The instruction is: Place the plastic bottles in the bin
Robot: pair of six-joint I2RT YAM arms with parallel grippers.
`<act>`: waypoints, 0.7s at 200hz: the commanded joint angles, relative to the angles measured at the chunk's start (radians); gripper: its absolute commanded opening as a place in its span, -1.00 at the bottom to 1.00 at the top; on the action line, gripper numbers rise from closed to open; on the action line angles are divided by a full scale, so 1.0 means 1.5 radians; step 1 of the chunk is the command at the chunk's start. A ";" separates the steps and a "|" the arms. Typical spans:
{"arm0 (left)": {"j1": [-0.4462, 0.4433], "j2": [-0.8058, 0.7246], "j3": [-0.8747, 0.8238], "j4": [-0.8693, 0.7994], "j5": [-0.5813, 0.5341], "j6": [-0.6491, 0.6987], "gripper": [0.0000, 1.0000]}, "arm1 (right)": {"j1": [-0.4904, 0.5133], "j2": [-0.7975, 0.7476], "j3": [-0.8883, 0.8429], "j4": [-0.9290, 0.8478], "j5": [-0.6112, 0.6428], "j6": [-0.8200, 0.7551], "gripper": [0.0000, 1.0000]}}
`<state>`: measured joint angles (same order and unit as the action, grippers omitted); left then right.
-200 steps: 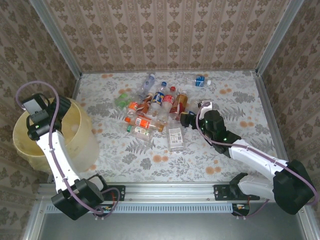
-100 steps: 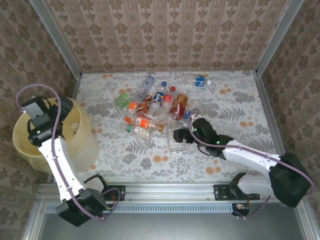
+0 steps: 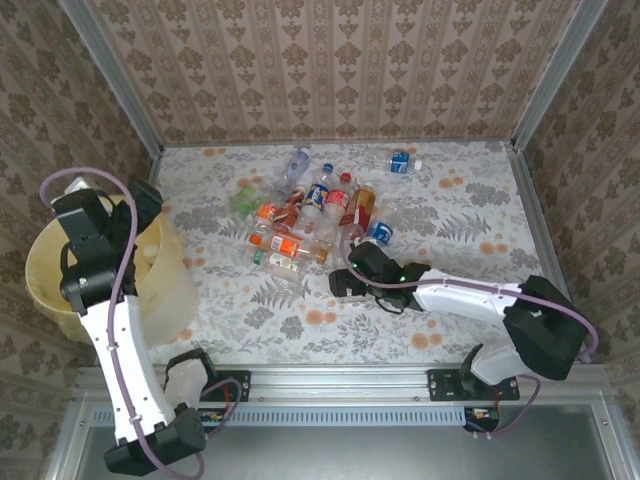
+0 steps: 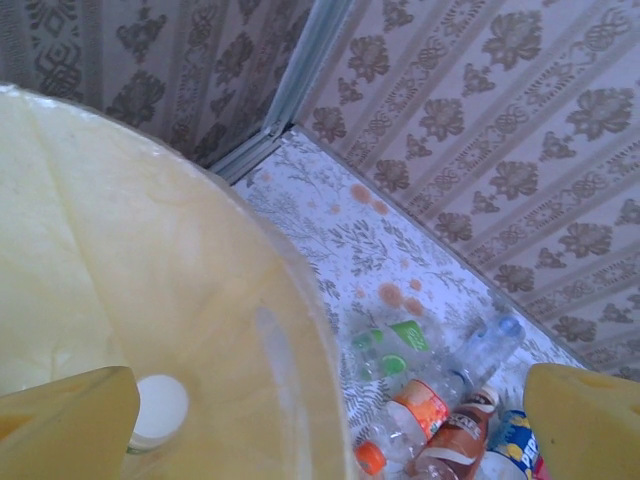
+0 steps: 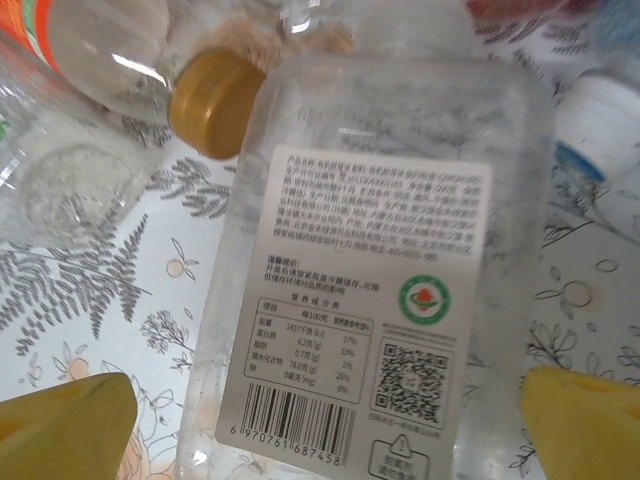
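Observation:
Several plastic bottles lie in a heap at mid-table, with one blue-labelled bottle apart at the back. My right gripper is low at the heap's near edge. It is open, and a flat clear bottle with a white label lies between its yellow fingertips; a gold-capped bottle lies just beyond. The pale yellow bin stands at the left edge. My left gripper hangs open and empty over the bin's rim. A white-capped bottle lies inside the bin.
Wallpapered walls with metal corner posts close in the table on three sides. A metal rail runs along the near edge. Bare patterned tabletop lies to the right of the heap.
My right gripper has slid left and down from beside the heap onto the white-labelled bottle. My left gripper has opened wide over the bin and the arm has swung slightly right.

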<state>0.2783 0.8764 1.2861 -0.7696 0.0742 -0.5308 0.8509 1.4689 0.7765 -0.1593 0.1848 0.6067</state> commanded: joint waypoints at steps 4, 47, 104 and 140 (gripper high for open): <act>-0.043 -0.006 0.030 -0.017 -0.018 0.007 1.00 | 0.013 0.030 0.036 -0.045 0.031 0.013 0.99; -0.178 0.008 0.041 0.000 -0.058 -0.002 1.00 | 0.016 0.083 0.062 -0.075 0.039 0.032 0.99; -0.279 0.037 0.046 0.061 -0.041 -0.011 1.00 | 0.018 0.123 0.075 -0.090 0.060 0.051 0.99; -0.341 0.072 0.059 0.069 -0.059 0.004 1.00 | 0.017 0.122 0.067 -0.081 0.064 0.050 0.83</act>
<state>-0.1841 0.9592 1.3331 -0.7017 0.0158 -0.5316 0.8719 1.6463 0.8673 -0.2535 0.2401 0.6643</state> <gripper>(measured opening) 0.999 0.938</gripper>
